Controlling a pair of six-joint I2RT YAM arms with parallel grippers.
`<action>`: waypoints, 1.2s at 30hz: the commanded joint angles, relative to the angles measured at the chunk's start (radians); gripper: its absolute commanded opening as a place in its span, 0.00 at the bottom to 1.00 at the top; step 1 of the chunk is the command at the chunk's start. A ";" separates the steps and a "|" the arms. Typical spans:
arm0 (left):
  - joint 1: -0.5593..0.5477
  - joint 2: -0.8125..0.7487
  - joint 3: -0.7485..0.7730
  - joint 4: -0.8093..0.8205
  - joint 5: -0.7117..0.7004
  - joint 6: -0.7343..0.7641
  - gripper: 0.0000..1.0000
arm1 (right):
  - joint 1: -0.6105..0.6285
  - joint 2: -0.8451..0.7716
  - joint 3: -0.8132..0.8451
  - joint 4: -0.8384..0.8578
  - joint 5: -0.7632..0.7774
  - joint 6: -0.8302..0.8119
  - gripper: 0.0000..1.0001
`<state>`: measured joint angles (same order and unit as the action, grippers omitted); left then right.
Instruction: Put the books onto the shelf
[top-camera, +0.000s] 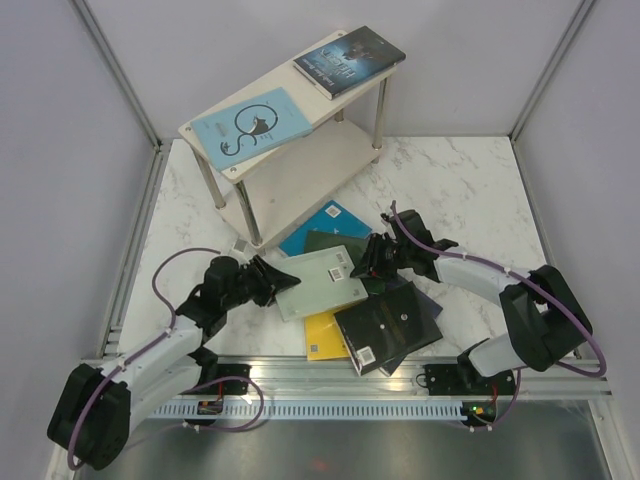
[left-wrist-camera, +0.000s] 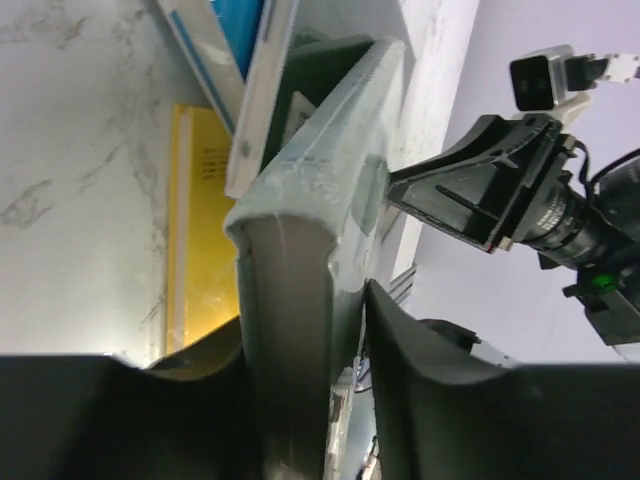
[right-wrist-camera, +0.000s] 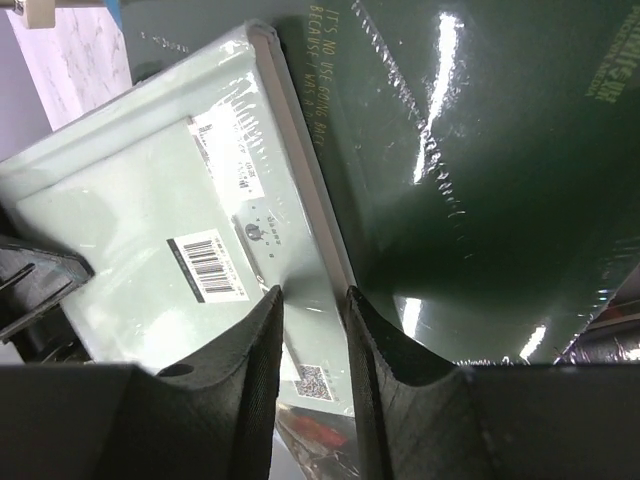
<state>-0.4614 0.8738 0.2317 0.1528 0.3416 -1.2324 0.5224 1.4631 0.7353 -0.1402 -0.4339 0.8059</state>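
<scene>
The pale green book (top-camera: 322, 282) is held up above the loose pile on the tabletop (top-camera: 470, 190), in the lower middle of the overhead view. Its long axis runs from left to right across the frame, a little higher on the right side, so it sits exactly between the two arms. The left arm (top-camera: 150, 352) reaches the left short edge. In the left wrist view this edge fills the gap of the left jaws, which appear to pinch it. The right arm (top-camera: 470, 272) is at the opposite end. There the right jaws stand narrow over the book's short page edge, beside the dark green book (right-wrist-camera: 480, 150); whether they really pinch it I cannot tell. The shelf (top-camera: 300, 170) stands in the upper middle, beyond the pile, so the book must travel upward in the frame, away from both bases. The top board carries a light blue book (top-camera: 250, 125) and a dark blue book (top-camera: 350, 60).
</scene>
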 joint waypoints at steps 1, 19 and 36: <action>-0.005 -0.035 0.073 0.082 0.028 -0.045 0.40 | 0.027 -0.007 -0.008 -0.002 -0.062 0.006 0.36; 0.000 -0.131 0.707 -0.484 0.049 0.195 0.02 | -0.065 -0.360 0.281 -0.338 0.177 0.010 0.98; 0.383 0.542 1.916 -0.665 0.348 0.256 0.02 | -0.104 -0.483 0.466 -0.503 0.235 -0.013 0.98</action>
<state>-0.1780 1.3502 2.0392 -0.5465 0.5735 -0.9272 0.4206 1.0073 1.1999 -0.6121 -0.1970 0.7883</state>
